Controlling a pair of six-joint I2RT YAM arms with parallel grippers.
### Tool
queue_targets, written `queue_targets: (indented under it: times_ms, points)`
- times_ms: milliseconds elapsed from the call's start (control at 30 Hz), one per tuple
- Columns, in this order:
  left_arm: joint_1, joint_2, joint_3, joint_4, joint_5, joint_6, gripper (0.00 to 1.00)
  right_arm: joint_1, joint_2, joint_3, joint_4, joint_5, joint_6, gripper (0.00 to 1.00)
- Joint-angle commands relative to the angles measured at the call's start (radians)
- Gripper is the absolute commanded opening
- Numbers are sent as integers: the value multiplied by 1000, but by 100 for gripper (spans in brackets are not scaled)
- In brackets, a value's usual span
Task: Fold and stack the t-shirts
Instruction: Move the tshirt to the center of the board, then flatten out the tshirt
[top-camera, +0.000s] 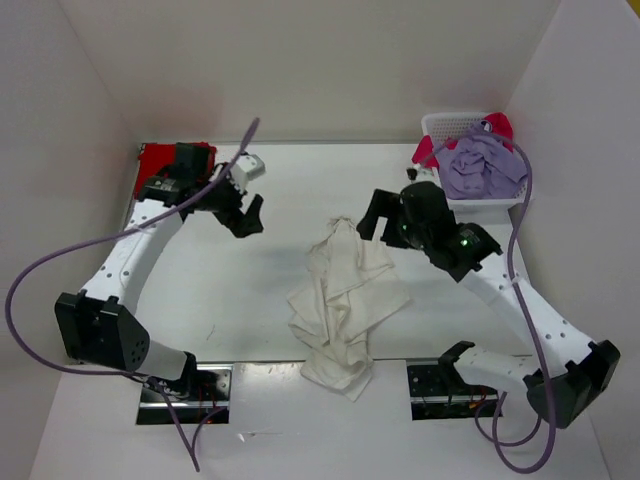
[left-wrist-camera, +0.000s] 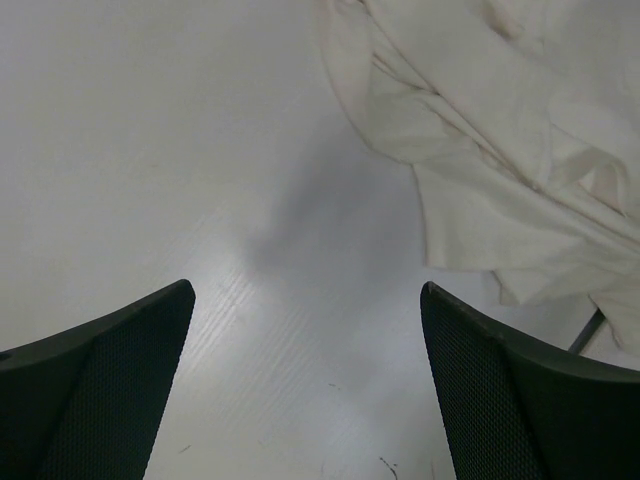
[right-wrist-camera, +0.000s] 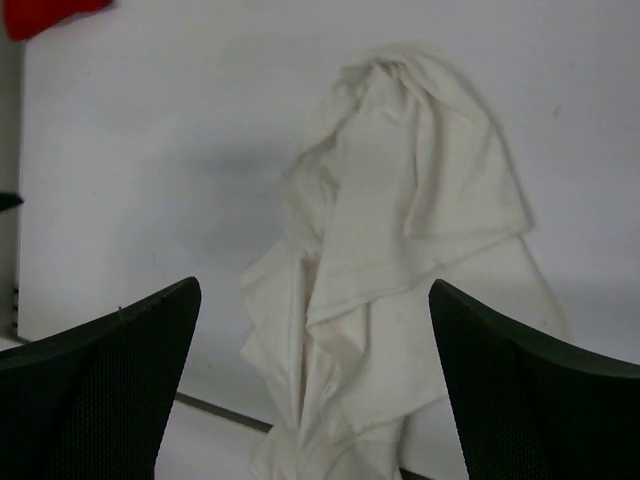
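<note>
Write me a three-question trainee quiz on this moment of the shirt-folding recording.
1. True or false: the off-white t-shirt lies neatly folded on the table.
2. Which shirt lies at the table's far left corner? A the lavender one, B the red shirt, C the off-white one.
3. Fill in: the left gripper and the right gripper are both ____.
Key: 1 false, it is crumpled; 2 B; 3 open, holding nothing.

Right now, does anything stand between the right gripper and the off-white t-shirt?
Nothing visible does. The right gripper, jaws open, hangs close to the crumpled off-white t-shirt; only bare table lies around them.
</note>
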Motion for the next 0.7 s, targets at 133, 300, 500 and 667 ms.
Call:
queue_targets:
  times_ms: [133, 300, 500, 667]
  points:
    - [-259, 142, -60, -6, -124, 75, 100, -33, -6, -393, 39, 51, 401, 99]
    - [-359, 228, -75, 52, -199, 75, 100, -42, 72, -468, 100, 51, 438, 99]
    - [-350, 158, -72, 43, -188, 62, 100, -82, 339, -470, 205, -31, 386, 99]
    - [-271, 26, -159, 63, -225, 72, 100, -82, 523, -325, 232, -64, 288, 27]
